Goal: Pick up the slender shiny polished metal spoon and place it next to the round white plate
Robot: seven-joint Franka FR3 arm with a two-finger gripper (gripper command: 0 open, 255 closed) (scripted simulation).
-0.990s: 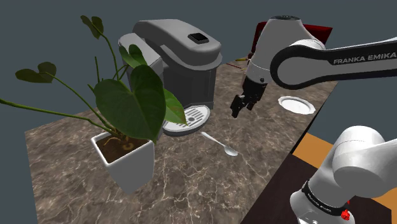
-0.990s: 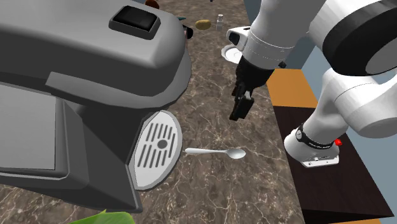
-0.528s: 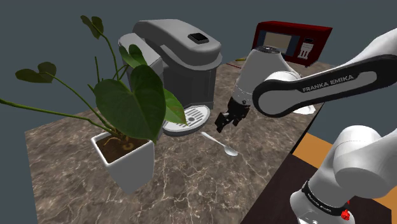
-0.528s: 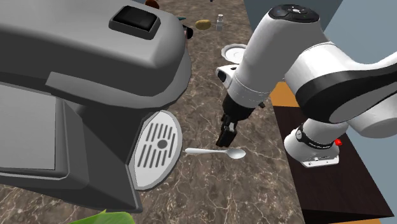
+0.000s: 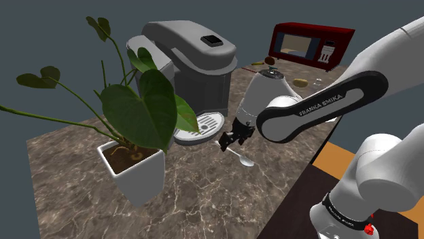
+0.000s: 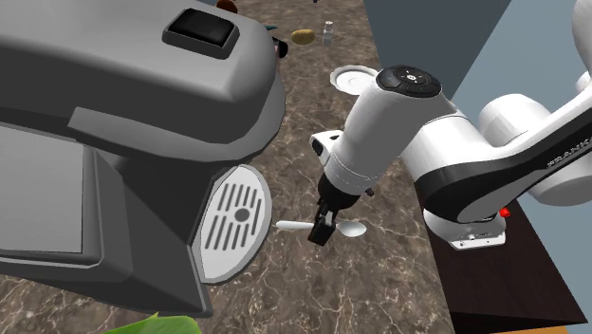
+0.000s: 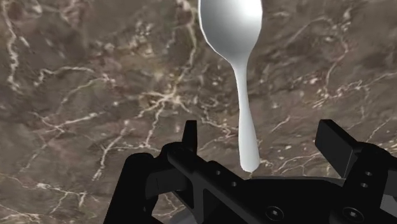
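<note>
Pincer (image 7: 261,137) low over the spoon (image 7: 231,25).
Open wide astride its handle, not touching; bowl at the pincer's twelve o'clock on the worktop (image 7: 89,76).

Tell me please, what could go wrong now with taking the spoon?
The spoon lies flat on the counter: the open tool may hit it or shut above the thin handle. The smooth handle could also slip or swing between the fingers, and the coffee machine's drip tray stands close by.
</note>
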